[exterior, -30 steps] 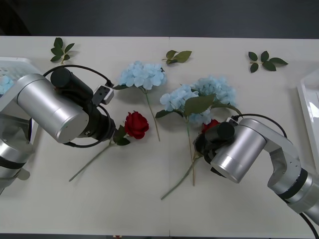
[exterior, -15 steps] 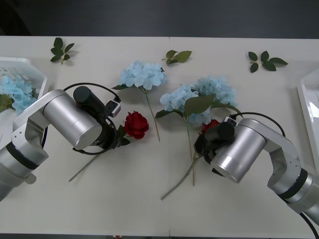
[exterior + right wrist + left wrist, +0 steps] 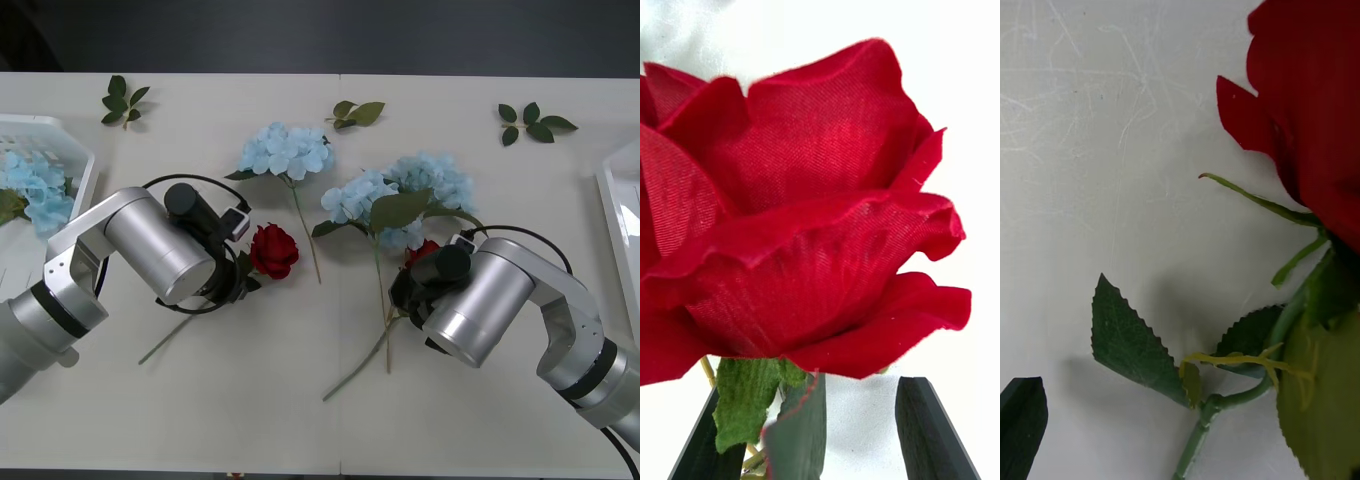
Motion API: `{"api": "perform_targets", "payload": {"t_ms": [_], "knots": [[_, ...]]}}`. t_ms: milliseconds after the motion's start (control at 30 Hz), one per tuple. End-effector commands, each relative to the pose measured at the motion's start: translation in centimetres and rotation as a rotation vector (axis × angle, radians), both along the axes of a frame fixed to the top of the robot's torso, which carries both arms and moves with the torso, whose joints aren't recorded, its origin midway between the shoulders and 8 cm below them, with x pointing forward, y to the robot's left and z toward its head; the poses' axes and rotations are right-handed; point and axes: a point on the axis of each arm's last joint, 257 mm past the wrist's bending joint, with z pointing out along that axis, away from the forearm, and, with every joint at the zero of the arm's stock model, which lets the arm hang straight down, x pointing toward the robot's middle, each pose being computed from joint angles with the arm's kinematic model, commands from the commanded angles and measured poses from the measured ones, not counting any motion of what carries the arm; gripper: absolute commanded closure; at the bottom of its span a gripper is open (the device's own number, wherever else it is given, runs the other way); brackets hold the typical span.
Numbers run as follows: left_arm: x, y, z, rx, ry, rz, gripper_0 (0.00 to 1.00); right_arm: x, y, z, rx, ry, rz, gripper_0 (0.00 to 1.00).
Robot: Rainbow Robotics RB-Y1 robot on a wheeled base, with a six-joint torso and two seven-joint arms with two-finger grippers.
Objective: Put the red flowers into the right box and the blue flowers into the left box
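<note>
A white table seen from above, with two silver robot arms reaching over it. Nearest, the right gripper sits low over a red rose just below the big cluster of blue flowers at the table's middle. Its black fingers stand apart on either side of the rose's stem and leaf, just under the flower head; I cannot tell whether they press the stem.

To the left of that cluster, the left gripper hovers beside the flower head of a second red rose, which lies flat on the table. One black fingertip shows beside the rose's leaves without touching them; this gripper is fully open.

Farther back, another blue flower lies left of the middle cluster. The left box at the table's left edge holds a blue flower. The right box sits at the right edge.
</note>
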Motion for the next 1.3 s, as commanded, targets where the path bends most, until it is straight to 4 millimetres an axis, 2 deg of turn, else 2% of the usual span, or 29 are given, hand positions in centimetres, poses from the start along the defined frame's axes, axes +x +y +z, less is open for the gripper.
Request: {"api": "perform_targets", "payload": {"t_ms": [33,200,533,700,933,1033,1133,1200,1233,1300], "knots": [[1.6,-0.4,2.0,0.013,-0.042,-0.049,0.0,0.5,1.1,0.1,0.014,-0.02,0.038,0.47],[1.6,-0.2,1.7,0.017,-0.036,-0.045,0.0,0.7,1.1,-0.3,0.01,-0.023,0.036,0.71],[1.7,-0.4,1.2,0.03,-0.031,-0.045,0.0,0.9,0.8,-0.2,-0.004,-0.031,0.043,0.87],[1.7,-0.2,1.1,0.032,-0.029,-0.042,0.0,1.0,0.6,-0.2,-0.013,-0.035,0.049,1.0],[1.8,-0.4,0.7,0.025,-0.027,-0.037,0.0,1.3,0.2,0.1,-0.022,-0.048,0.05,1.0],[1.9,-0.4,0.7,0.024,-0.028,-0.035,0.05,1.9,-0.2,0.5,-0.024,-0.065,0.052,1.0],[1.9,-0.4,0.6,0.024,-0.027,-0.036,0.22,2.6,-0.9,1.6,-0.038,-0.093,0.063,1.0],[1.9,-0.4,0.6,0.024,-0.027,-0.036,0.56,3.1,-1.8,3.0,-0.047,-0.117,0.076,1.0],[1.9,-0.4,0.6,0.023,-0.027,-0.034,0.64,3.1,-2.0,3.3,-0.045,-0.12,0.08,1.0],[1.9,-0.4,0.6,0.024,-0.027,-0.036,1.0,3.4,-3.1,4.9,-0.062,-0.132,0.124,1.0]]}}
